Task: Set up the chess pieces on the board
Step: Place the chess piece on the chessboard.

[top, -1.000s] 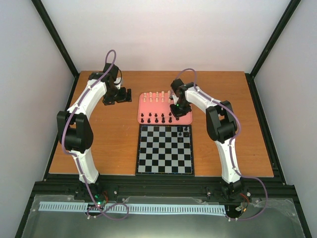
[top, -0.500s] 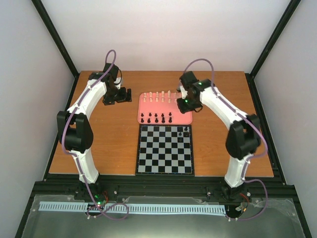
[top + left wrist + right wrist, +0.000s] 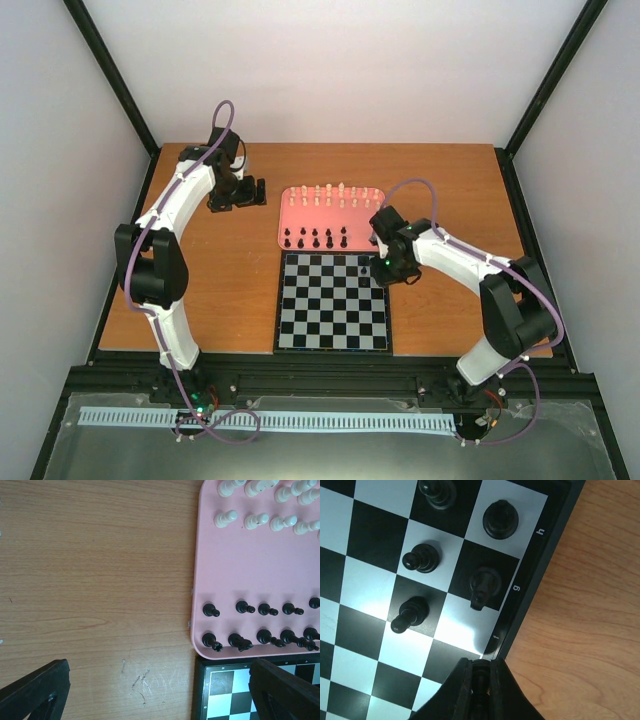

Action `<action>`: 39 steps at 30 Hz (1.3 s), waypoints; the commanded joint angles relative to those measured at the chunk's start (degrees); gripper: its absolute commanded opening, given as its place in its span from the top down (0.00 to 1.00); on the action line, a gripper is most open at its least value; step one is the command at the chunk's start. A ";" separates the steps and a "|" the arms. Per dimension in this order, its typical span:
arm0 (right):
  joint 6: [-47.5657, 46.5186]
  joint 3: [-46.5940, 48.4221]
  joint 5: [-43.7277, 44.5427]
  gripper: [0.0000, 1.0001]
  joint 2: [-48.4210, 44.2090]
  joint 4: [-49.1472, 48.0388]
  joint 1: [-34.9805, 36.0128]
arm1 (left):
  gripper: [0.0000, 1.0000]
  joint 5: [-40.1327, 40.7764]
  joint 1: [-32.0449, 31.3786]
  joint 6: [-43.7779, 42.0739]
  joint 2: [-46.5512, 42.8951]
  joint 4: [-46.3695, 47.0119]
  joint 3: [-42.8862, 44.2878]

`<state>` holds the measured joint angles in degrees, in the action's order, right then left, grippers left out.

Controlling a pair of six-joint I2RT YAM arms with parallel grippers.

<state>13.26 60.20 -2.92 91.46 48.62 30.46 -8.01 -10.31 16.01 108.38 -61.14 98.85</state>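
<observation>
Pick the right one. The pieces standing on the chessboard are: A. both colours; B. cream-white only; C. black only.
C: the right wrist view shows only black pieces on the chessboard, by the edge marked g and h, while the cream-white pieces stand on the pink tray.

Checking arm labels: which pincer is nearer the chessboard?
Right. Right pincer hangs over the board's far right corner; left pincer is off it, left of the pink tray.
</observation>
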 commanded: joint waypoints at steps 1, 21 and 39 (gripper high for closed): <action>2.84 -2.02 -0.38 0.97 -1.72 -6.92 0.53 | 0.00 -0.15 -0.07 0.86 -2.07 0.66 0.07; 3.12 0.25 -0.73 0.97 3.22 -8.01 1.18 | 0.00 -0.01 -0.07 0.69 -1.60 0.54 0.13; 2.64 1.78 -0.94 0.94 5.87 -5.70 1.36 | 0.00 -0.24 -0.07 0.78 -1.41 0.63 -0.13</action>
<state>15.90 60.73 -3.90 96.60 41.95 31.29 -7.99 -10.31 16.12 108.38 -60.97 98.17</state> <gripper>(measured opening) 0.089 0.999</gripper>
